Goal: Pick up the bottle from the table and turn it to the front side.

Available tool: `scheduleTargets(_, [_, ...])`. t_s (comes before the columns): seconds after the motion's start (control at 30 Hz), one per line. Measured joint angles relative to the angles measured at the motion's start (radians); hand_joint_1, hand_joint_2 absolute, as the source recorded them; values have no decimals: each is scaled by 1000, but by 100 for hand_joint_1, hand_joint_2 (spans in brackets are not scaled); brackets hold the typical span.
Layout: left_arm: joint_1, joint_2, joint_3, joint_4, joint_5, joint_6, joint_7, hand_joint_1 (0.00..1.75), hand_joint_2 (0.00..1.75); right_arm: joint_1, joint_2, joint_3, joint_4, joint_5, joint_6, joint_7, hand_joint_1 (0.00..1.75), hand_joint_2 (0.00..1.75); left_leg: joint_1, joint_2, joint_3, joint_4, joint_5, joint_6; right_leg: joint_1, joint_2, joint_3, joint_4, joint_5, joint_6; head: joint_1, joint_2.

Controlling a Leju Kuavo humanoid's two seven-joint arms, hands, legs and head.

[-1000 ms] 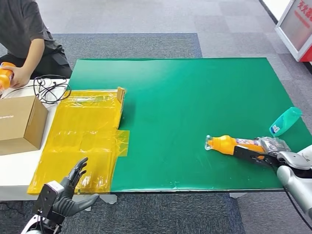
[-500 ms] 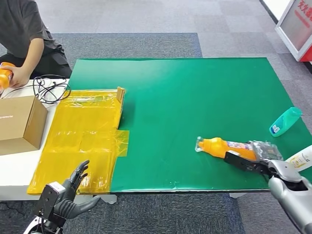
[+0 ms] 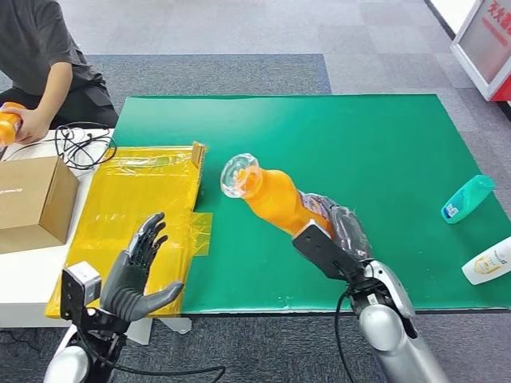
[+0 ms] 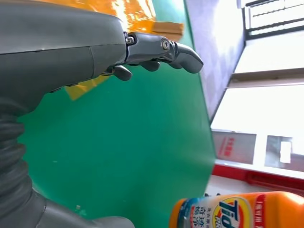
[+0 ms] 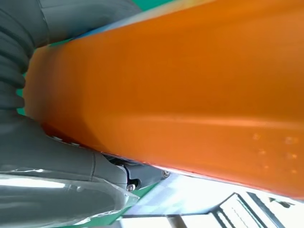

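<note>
My right hand (image 3: 338, 243) grips an orange bottle (image 3: 274, 195) with a clear cap and lifts it above the green mat (image 3: 313, 144); the cap end points toward the yellow sheet. The right wrist view has the bottle's orange body (image 5: 179, 85) pressed against the hand (image 5: 64, 161). My left hand (image 3: 136, 271) is raised at the front left over the yellow sheet, fingers spread and holding nothing. From the left wrist, its fingers (image 4: 157, 50) stretch over the mat, and the bottle's printed label (image 4: 229, 211) shows close by.
A yellow plastic sheet (image 3: 138, 215) lies at the mat's left. A teal bottle (image 3: 467, 198) and a white bottle (image 3: 487, 262) lie at the right edge. A cardboard box (image 3: 33, 199) and cables (image 3: 81, 144) sit at left. A person (image 3: 42, 64) holds another orange bottle (image 3: 9, 124).
My right hand has lifted the orange bottle off the mat and carried it left toward the centre, tilting it up. My left hand has risen and spread wider.
</note>
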Motion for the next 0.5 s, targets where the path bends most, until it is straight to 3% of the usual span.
scheduleTargets(0.2, [-98, -5, -64, 9, 46, 24, 44, 0, 175, -6, 111, 5, -1, -80, 4, -17, 175, 175, 0, 0, 0, 0, 0, 0, 0, 0, 0, 0, 0, 0, 0, 0])
scheduleTargets(0.5, [-225, -17, -152, 81, 75, 39, 99, 0, 175, -19, 169, 68, 102, -41, -44, -27, 175, 175, 0, 0, 0, 0, 0, 0, 0, 0, 0, 0, 0, 0, 0, 0])
